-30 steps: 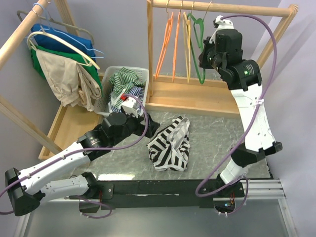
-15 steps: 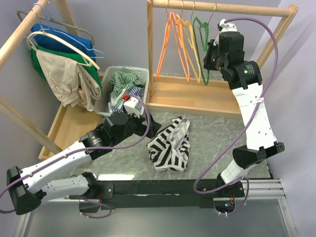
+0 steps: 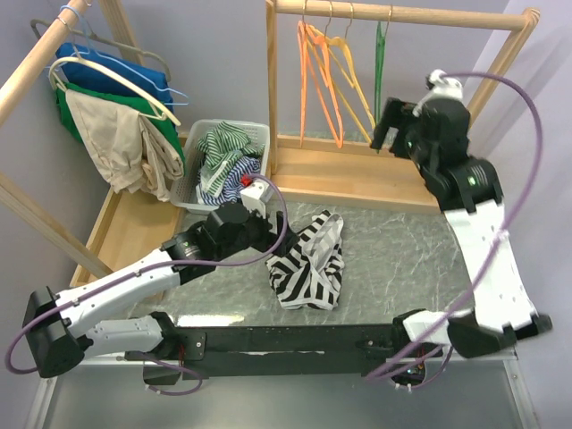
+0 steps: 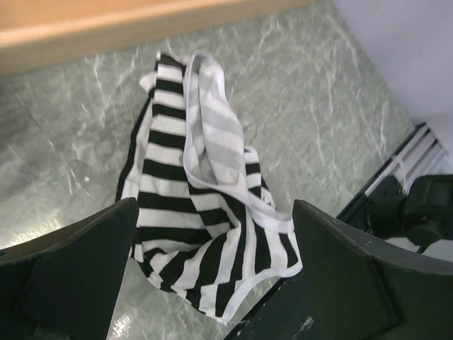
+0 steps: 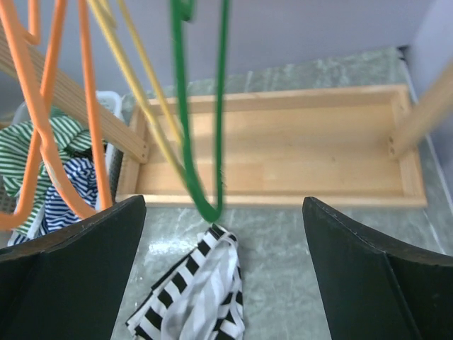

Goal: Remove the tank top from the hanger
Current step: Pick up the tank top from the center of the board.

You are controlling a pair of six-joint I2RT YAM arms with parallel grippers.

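With the striped tank top (image 3: 308, 261) crumpled on the desk (image 3: 402, 250), apart from the bare green hanger (image 3: 379, 63) on the rail (image 3: 411, 14), the removal looks done; both the left pincer (image 4: 216, 219) and right pincer (image 5: 223, 205) gape empty, and next the left one seems set to reach down and grasp the top.

The light is bright and soft. A white shine sits on the worktop (image 3: 393, 259). Up close, the green hanger (image 5: 207, 210) looks blurry.
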